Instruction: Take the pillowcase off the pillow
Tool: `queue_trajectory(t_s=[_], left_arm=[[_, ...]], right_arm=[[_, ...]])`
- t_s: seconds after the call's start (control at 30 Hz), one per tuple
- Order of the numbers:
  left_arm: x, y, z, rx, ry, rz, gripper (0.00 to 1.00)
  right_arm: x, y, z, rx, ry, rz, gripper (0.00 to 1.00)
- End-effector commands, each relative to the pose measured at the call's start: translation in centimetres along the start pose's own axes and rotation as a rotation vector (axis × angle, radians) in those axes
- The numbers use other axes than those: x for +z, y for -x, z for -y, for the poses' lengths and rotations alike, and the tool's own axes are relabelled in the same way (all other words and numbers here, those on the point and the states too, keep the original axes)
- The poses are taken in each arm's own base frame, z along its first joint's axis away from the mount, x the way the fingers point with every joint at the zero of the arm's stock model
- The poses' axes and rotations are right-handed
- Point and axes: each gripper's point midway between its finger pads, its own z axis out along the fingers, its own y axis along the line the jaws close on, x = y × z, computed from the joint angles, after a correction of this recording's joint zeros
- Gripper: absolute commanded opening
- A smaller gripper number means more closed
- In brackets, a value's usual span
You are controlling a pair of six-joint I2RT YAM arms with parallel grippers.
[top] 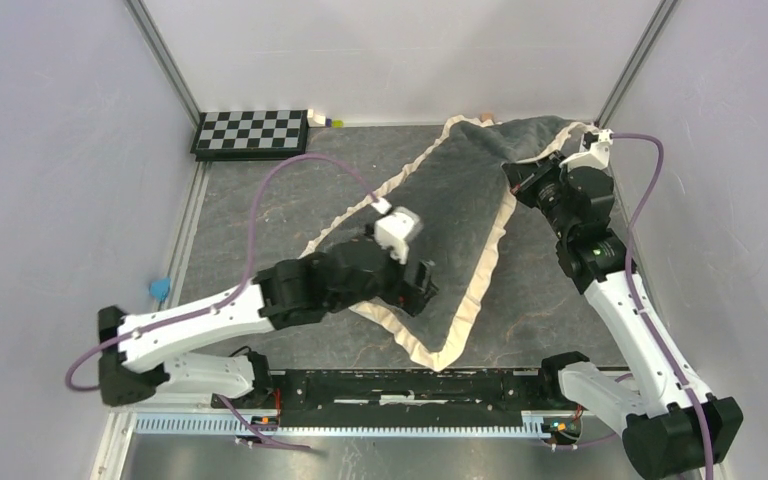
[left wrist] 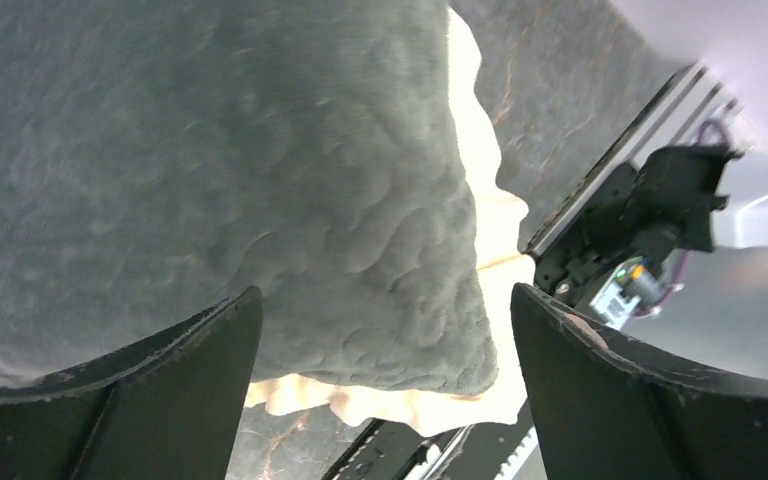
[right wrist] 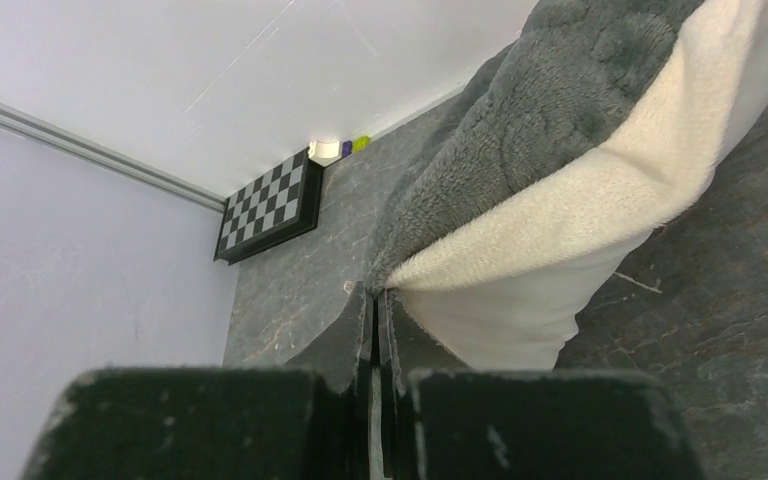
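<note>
The pillowcase (top: pixel 460 200), dark grey with a cream frill, lies diagonally from the back right corner to the table's front middle. My right gripper (top: pixel 513 183) is shut on its edge at the back right. In the right wrist view the jaws (right wrist: pixel 378 292) pinch the seam where the grey face (right wrist: pixel 520 130) meets a cream band, with smooth white fabric (right wrist: pixel 520 310) beneath; I cannot tell whether that is the pillow. No yellow-edged pillow shows. My left gripper (top: pixel 422 290) is open over the pillowcase's near corner (left wrist: pixel 360 230); its fingers (left wrist: pixel 160 390) straddle the grey fabric without gripping it.
A checkerboard (top: pixel 251 132) and small coloured blocks (top: pixel 322 120) sit at the back left by the wall. A blue object (top: pixel 160 288) lies at the table's left edge. A black rail (top: pixel 410 385) runs along the near edge. Walls close in on three sides.
</note>
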Motion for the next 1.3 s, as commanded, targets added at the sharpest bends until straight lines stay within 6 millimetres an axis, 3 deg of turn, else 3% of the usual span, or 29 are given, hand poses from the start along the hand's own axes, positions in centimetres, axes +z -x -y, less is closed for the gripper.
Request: queue_trajectory(t_s=[0.0,0.27,0.4,0.43,0.5,0.63,0.67,0.8,0.9,0.97,1.03,1.1,1.17,1.27], left_arm=[[0.9,-0.3,0.5,0.259,0.143,-0.069,1.00],[5.8,-4.2,-1.5,0.258,0.272,-0.237,1.00],[6.8,-5.1,-2.0,0.211,0.243,-0.259,0.99],[6.9,-5.0,-1.6,0.191,0.201,-0.257,0.95],[6.9,-5.1,-1.0,0.159,0.110,-0.260,0.77],[6.2,-4.9,-0.6,0.156,0.041,-0.249,0.11],[6.0,-4.7,-0.5,0.157,0.032,-0.241,0.03],[4.6,-3.4,2.3,0.134,-0.126,-0.196,0.02],[2.9,-2.1,7.0,0.074,-0.374,-0.185,0.02],[1.1,-0.6,10.2,0.007,-0.547,-0.155,0.02],[-0.7,1.5,11.8,-0.073,-0.658,-0.125,0.02],[-2.1,3.8,11.8,-0.165,-0.727,-0.100,0.02],[-3.0,6.0,10.1,-0.258,-0.768,-0.073,0.02],[-3.1,8.6,4.6,-0.376,-0.695,0.006,0.02]], right_arm=[[-0.4,3.6,-4.2,0.045,0.116,0.095,0.00],[-0.8,3.5,-4.1,0.045,0.115,0.100,0.00],[-1.3,4.1,-3.4,0.017,0.075,0.120,0.00],[-1.6,4.2,-3.3,0.009,0.069,0.126,0.00],[-2.0,4.3,-3.0,-0.006,0.055,0.136,0.00],[-2.8,4.3,-1.9,-0.035,0.021,0.156,0.00],[-3.1,4.3,-1.6,-0.044,0.011,0.161,0.00],[-4.3,5.1,-0.2,-0.103,-0.060,0.195,0.00],[-5.6,7.4,-0.1,-0.155,-0.113,0.264,0.00],[-6.5,9.7,-1.4,-0.199,-0.109,0.318,0.00],[-7.4,12.3,-3.6,-0.220,-0.078,0.368,0.00],[-7.3,13.9,-5.9,-0.243,-0.040,0.371,0.00],[-5.7,14.5,-7.8,-0.263,0.000,0.330,0.00],[-1.7,13.0,-9.5,-0.243,0.070,0.237,0.00]])
